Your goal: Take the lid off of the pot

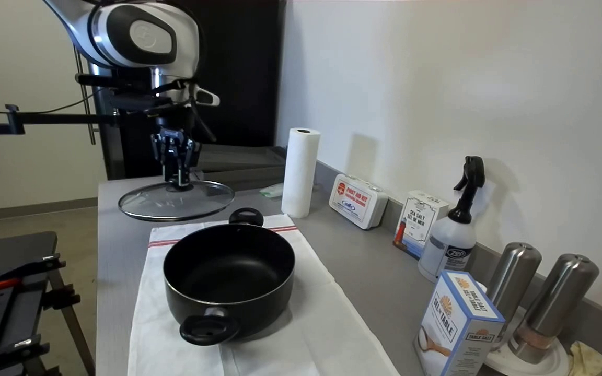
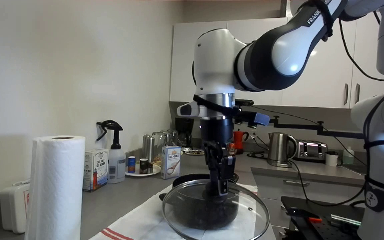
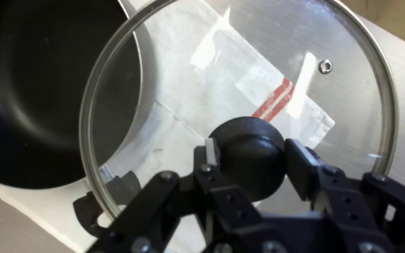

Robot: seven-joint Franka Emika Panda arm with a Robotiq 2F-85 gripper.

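1. Black pot [image 1: 229, 266] stands open on a white cloth [image 1: 322, 334] with red stripes, spread over the grey surface [image 1: 363, 271].
2. Off the pot and near it, I see the round glass lid [image 1: 175, 206] with its metal rim.
3. The tool [image 3: 253, 149] is clenched on the lid's black knob [image 3: 251, 172].
4. Near the lid stands a paper roll [image 1: 301, 172]; along the wall [image 1: 463, 78] are a first-aid box [image 1: 354, 202], salt box [image 1: 420, 222] and spray bottle [image 1: 447, 245].

Pretty busy grey counter [image 1: 384, 290]: there's a white towel [image 1: 327, 334] with red stripes spread out on it, a paper towel roll [image 1: 301, 175] standing right by that, plus a first aid kit [image 1: 356, 202], sea salt box [image 1: 420, 222], spray bottle [image 1: 447, 241], table salt box [image 1: 455, 326] and a white plate [image 1: 544, 365].
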